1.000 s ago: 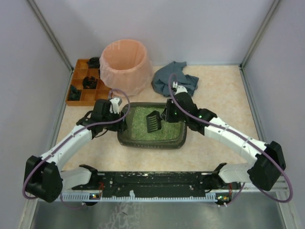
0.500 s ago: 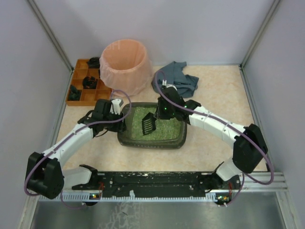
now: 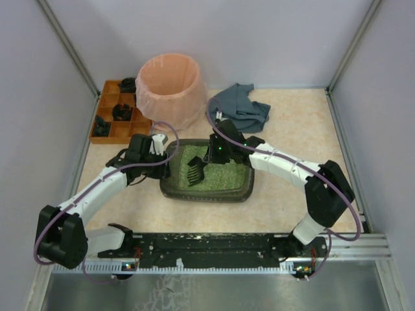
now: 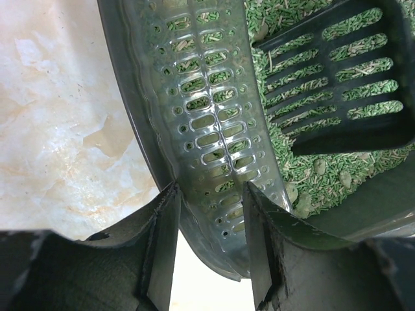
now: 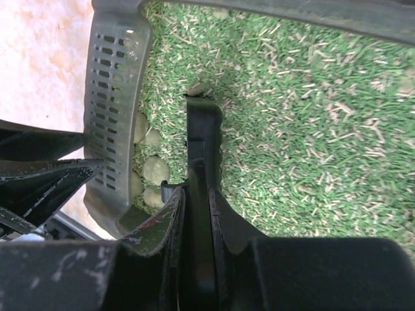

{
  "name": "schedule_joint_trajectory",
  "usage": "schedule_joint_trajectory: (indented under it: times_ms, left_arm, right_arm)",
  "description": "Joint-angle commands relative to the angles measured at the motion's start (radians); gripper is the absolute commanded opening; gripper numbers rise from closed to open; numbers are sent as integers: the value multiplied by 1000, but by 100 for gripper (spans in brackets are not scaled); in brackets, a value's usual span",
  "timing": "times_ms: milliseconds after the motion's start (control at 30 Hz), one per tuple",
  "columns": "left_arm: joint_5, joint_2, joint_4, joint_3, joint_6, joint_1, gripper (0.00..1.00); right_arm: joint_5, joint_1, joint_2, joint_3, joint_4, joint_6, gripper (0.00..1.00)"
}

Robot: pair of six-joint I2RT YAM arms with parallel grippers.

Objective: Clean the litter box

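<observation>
The litter box is a dark olive tray of green litter at mid-table. My left gripper straddles its left rim. In the left wrist view the perforated rim runs between the fingers and the gripper is still closing, not yet shut on it. My right gripper is shut on the handle of a black slotted scoop, whose blade lies in the litter near the left wall. The right wrist view shows the gripper clamping the handle, with pale round clumps just left of it against the rim.
A round pink-lined bin stands behind the box at the left. An orange compartmented tray with dark items sits left of the bin. A blue-grey cloth lies behind the box at the right. Grey walls enclose the table.
The right arm has swept the scoop leftward across the litter toward the left wall. The left jaws have narrowed around the box's rim.
</observation>
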Motion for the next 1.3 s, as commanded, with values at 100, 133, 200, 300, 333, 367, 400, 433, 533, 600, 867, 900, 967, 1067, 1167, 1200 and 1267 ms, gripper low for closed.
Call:
schedule_joint_trajectory:
  times_ms: [100,133,200,300,333,367,400,433,533,600,867,900,967,1067,1167,1200,1267]
  left_arm:
    - [64,20,-1,23,6,-5,48]
    - [66,20,-1,22,5,-5,47]
    - [66,20,-1,21,5,-6,47]
    - [66,20,-1,21,6,-6,47]
    - [66,18,-1,21,6,-7,47]
    - [66,17,-1,20,6,-7,47]
    - [66,16,-1,20,5,-7,47]
    - [64,16,-1,21,6,-6,47]
    - [62,15,-1,20,6,-8,47]
    - [59,15,-2,21,6,-8,47]
    - [50,11,-4,22,7,-7,47]
    - [49,11,-4,22,7,-8,47]
    - [49,9,-4,22,7,-8,47]
    - [49,10,-4,22,7,-8,47]
    - [51,9,-4,22,8,-9,47]
    - [49,10,-4,21,8,-9,47]
    - [48,11,-5,23,9,-9,47]
  right_arm:
    - [-116,83,139,-67,120,90,0]
    - [-136,98,155,-74,145,110,0]
    - [-174,116,188,-92,211,151,0]
    - [-214,131,228,-127,304,202,0]
    - [-219,133,233,-141,332,217,0]
    - [-216,132,235,-157,349,226,0]
    - [-211,133,232,-169,359,231,0]
    - [-201,132,225,-180,361,233,0]
    - [-164,132,189,-213,366,236,0]
    - [-138,132,147,-236,382,234,0]
    - [-67,70,-37,-363,452,255,0]
    - [-66,54,-59,-389,472,267,0]
    - [-64,21,-110,-449,508,298,0]
    - [-38,-19,-183,-511,514,309,0]
    - [10,-37,-256,-539,478,290,0]
    - [23,-42,-278,-545,468,284,0]
    - [42,-51,-317,-555,449,272,0]
